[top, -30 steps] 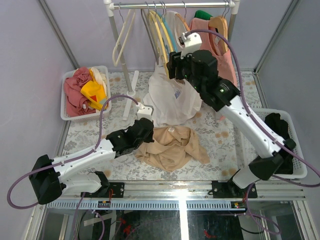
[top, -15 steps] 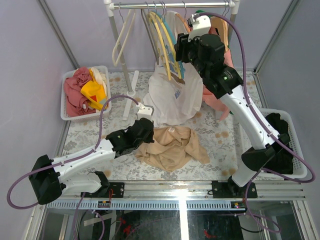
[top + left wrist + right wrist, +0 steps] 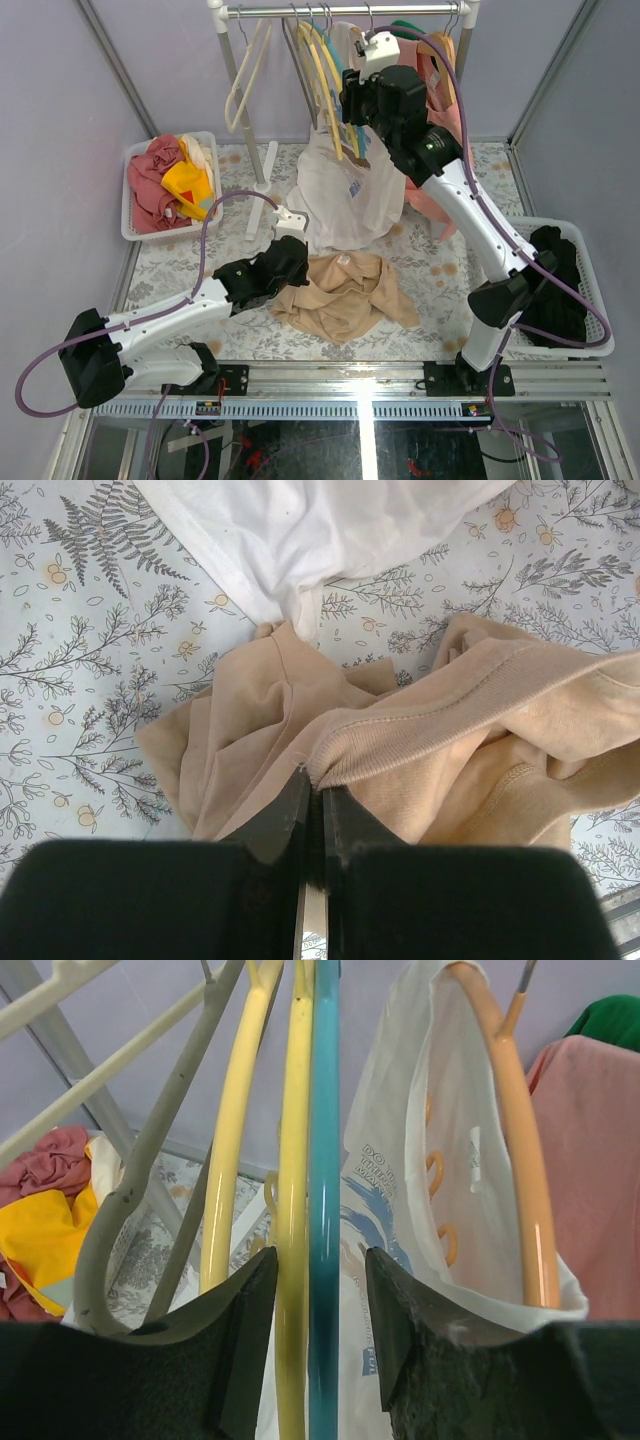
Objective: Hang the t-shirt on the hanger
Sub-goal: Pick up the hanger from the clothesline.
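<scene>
Left wrist view: my left gripper [image 3: 312, 780] is clenched on the ribbed edge of the t-shirt [image 3: 420, 730], which lies heaped on the table. Farther off, my right gripper [image 3: 320, 1260] is up at the rack. Its jaws are narrowing but not yet closed, straddling the hanger [image 3: 323, 1110] and a yellow hanger [image 3: 293, 1160]. Grasping likely comes next.

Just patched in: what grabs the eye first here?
The right gripper is up at the clothes rail, its open jaws straddling the light-blue hanger and a yellow hanger beside it. Down on the floral table, the left gripper is shut on the ribbed collar of the tan t-shirt, which lies crumpled.
</scene>
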### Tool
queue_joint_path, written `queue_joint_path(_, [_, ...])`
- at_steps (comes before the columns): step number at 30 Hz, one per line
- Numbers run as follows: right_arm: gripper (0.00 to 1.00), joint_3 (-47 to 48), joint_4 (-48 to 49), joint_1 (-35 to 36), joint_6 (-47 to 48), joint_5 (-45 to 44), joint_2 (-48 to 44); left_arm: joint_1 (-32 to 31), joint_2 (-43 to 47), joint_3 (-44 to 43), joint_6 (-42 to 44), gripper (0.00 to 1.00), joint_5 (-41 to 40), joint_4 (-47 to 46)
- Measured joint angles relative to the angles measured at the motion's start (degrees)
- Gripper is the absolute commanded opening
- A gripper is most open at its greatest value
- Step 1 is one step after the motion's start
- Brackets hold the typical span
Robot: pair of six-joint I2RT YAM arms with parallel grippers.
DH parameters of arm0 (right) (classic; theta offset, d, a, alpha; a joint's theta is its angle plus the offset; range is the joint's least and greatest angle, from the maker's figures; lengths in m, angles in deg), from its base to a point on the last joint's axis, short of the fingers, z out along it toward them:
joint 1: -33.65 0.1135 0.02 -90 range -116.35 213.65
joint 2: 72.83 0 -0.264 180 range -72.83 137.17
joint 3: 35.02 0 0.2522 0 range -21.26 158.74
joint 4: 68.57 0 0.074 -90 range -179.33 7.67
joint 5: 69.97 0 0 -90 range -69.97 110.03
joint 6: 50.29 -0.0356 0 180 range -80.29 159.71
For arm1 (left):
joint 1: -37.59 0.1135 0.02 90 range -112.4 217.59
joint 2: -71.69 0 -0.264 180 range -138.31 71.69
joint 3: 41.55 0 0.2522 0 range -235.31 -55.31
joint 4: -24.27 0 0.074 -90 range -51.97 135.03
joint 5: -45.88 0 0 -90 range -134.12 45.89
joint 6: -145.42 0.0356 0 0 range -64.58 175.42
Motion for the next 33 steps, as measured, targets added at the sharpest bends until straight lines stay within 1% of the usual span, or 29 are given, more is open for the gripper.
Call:
queue_joint_path(6, [0.37,0.55,-0.22,-0.02,0.07,0.09,2.16,0.00,0.00,-0.02,0.04,0.00,-0.02,0.00])
queue_joint_path(8, [0.37,0.55,-0.28,-0.02,0.13,0.22,2.27,0.00,0.00,-0.02,0.04,0.00,-0.04,0.00])
queue_joint_path(9, [0.40,0.55,-0.28,-0.02,0.15,0.31,2.27,0.00,0.00,-0.02,0.07,0.00,-0.04,0.02])
queue_joint_path(11, [0.50,0.39,-0.09,-0.02,0.17,0.59,2.16,0.00,0.00,-0.02,0.09,0.00,-0.04,0.00])
queue_joint_path(12, [0.53,-0.04,0.15,-0.04,0.26,1.01,1.95,0.00,0.00,-0.02,0.09,0.00,-0.04,0.00])
queue_joint_path(14, [0.54,-1.25,0.63,-0.07,0.42,1.57,1.22,0.00,0.00,-0.02,0.28,0.00,-0.04,0.00])
queue_joint_path(16, [0.52,-2.91,0.98,-0.09,0.61,2.25,0.07,0.00,0.00,-0.02,0.48,0.00,-0.04,0.00])
queue_joint_path(19, [0.45,-4.85,1.51,-0.11,0.79,2.84,-1.66,0.00,-0.11,-0.02,0.57,0.00,-0.04,0.00])
queue_joint_path(25, [0.35,-8.17,4.48,-0.13,1.36,3.26,-5.16,0.00,-0.74,-0.04,0.70,0.00,-0.07,0.00])
queue_joint_path(29, [0.31,-8.48,5.90,-0.13,1.73,3.54,-6.16,0.00,-0.81,-0.28,0.72,0.00,-0.13,0.02])
queue_joint_path(33, [0.31,-8.46,6.36,-0.13,2.08,3.56,-6.12,0.00,-0.81,-0.37,0.74,0.00,-0.17,0.00])
